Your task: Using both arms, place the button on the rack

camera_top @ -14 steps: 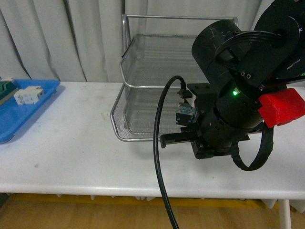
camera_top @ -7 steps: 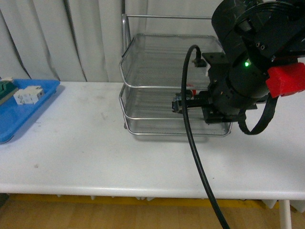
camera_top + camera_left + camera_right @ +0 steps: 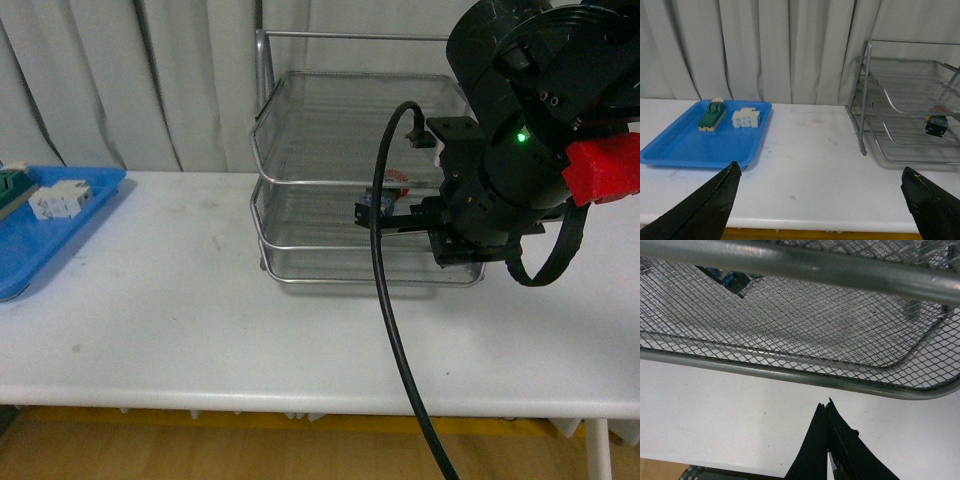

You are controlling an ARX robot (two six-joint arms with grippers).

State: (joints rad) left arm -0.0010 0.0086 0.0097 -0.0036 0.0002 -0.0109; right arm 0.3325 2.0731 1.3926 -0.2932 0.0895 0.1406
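Observation:
The silver wire-mesh rack (image 3: 300, 130) stands at the back of the white table. It also shows in the left wrist view (image 3: 865, 100) and the right wrist view (image 3: 790, 315). The button (image 3: 385, 195), red cap on a dark body, lies on the mesh below the top tier. It is clear in the left wrist view (image 3: 936, 125) and only a dark shape through the mesh in the right wrist view (image 3: 727, 277). My right gripper (image 3: 826, 407) is shut and empty, over the table just before the rack's front rim. My left gripper (image 3: 820, 172) is open and empty above the table's front.
A blue plastic tray (image 3: 675, 150) at the left holds a green-and-cream block (image 3: 712, 115) and a white terminal block (image 3: 746, 118); the tray also shows in the front view (image 3: 30, 250). A thick black cable (image 3: 390, 300) hangs from the right arm over the table's front edge. Curtains stand behind.
My right arm has risen and moved back toward the rack. The button still lies inside the rack. The rack's front outline sits further back than one second ago.

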